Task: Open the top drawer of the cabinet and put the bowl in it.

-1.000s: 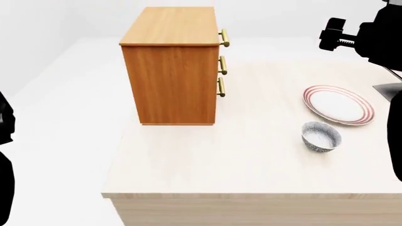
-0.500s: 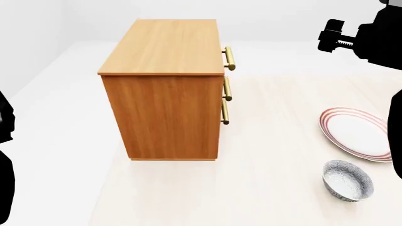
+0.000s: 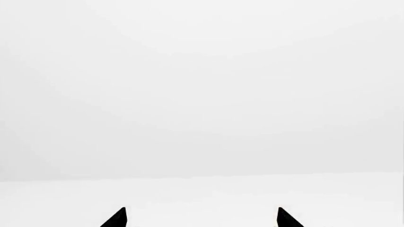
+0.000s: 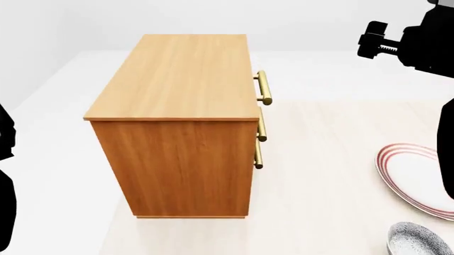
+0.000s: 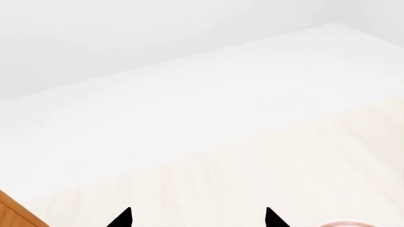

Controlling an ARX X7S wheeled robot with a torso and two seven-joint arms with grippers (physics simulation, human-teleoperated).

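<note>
The orange-brown cabinet (image 4: 177, 159) stands on the pale table, with its drawer fronts facing right. The top drawer shows only by its brass handle (image 4: 264, 87), and it looks shut like the two below it. At the head view's bottom right edge the speckled bowl (image 4: 420, 242) sits partly cut off. In the left wrist view my left gripper (image 3: 200, 218) is open, with only white background between its tips. My right gripper (image 5: 197, 218) is open too, above bare tabletop, and a cabinet corner (image 5: 9, 213) shows in that view.
A red-ringed white plate (image 4: 415, 178) lies just beyond the bowl, partly behind my right arm (image 4: 408, 40). My left arm (image 4: 6, 175) fills the head view's left edge. The table's pale wood surface (image 4: 319, 175) stretches to the right of the cabinet.
The head view has closed in on the cabinet, which looms larger. The bowl and plate now appear nearer the lower right edge. Both arms hold the same place in the view.
</note>
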